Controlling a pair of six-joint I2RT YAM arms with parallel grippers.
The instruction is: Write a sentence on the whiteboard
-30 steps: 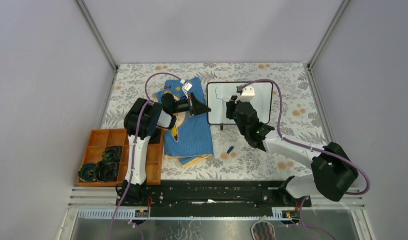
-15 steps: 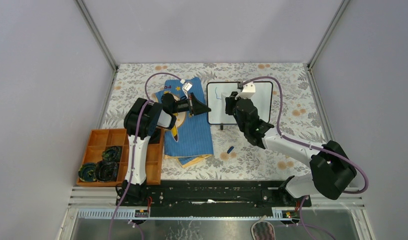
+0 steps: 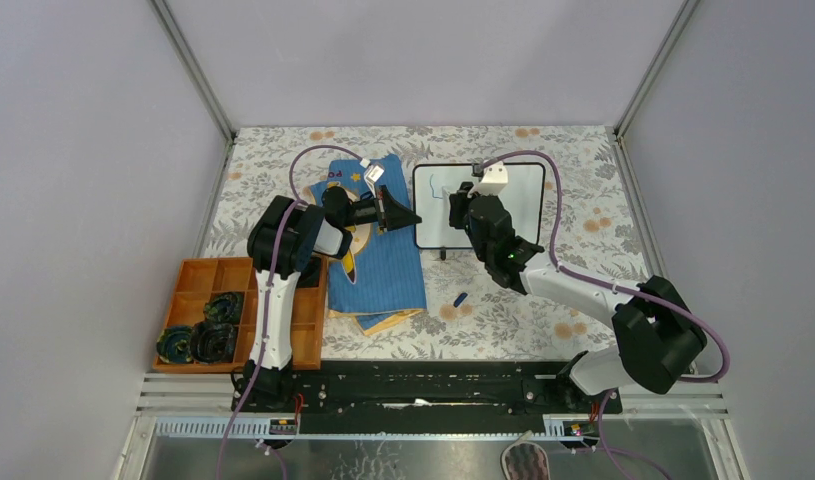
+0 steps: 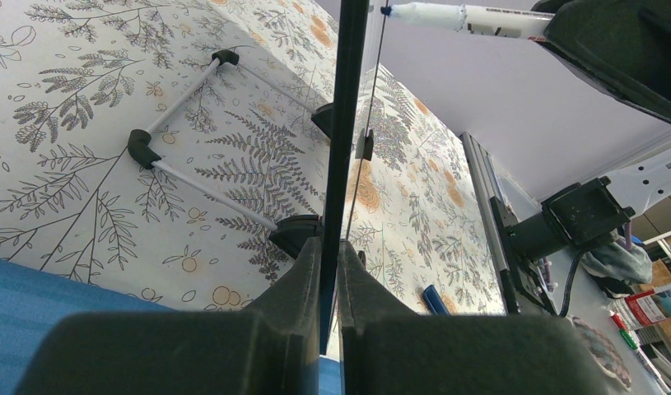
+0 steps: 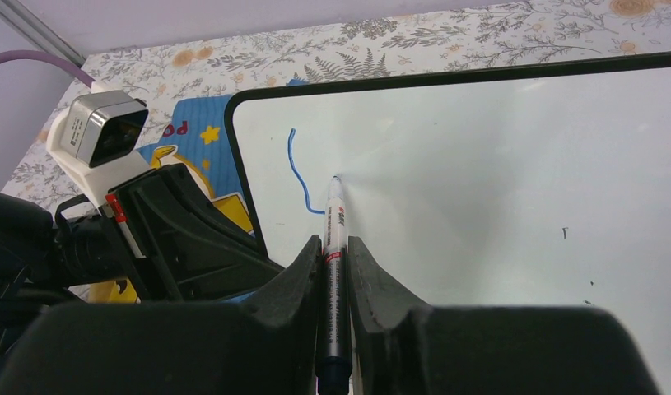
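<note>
Black right gripper clamps marker touching whiteboard.

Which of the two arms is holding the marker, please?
The right arm: its jaws clamp the marker, tip at the whiteboard. The left arm's jaws pinch the whiteboard's frame instead.

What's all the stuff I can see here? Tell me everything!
whiteboard: 1, white with black frame, back middle of the table
blue line: 1, blue, on the whiteboard's left part
marker: 1, white and black, tip at the whiteboard
small blue piece: 1, blue, in front of the whiteboard, maybe a cap
cloth: 1, blue cartoon print, left of the whiteboard
tray: 1, orange, near left
dark bundles: 3, blackish, in the tray
table cover: 1, flowery
left hand: 1, black, shut on the whiteboard's edge
right hand: 1, black, shut on the marker
</note>
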